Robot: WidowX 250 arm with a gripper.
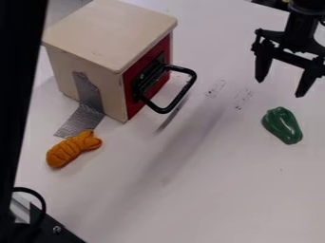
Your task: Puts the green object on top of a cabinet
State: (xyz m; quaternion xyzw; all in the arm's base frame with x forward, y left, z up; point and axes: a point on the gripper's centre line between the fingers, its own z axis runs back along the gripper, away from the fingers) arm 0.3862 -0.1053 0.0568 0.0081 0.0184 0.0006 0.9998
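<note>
End effector [281, 87] is hanging open and empty, the green pepper [282, 125] lying near its camera side, long axis running oblique to its fingertip line.

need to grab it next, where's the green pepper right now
In the camera view, the green pepper lies on the white table at the right side, just below the open tool and well right of the cabinet.

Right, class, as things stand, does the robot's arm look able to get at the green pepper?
Probably yes: the tool hangs open near the pepper, with nothing visible between them, and the cabinet and orange toy are well off to one side.
</note>
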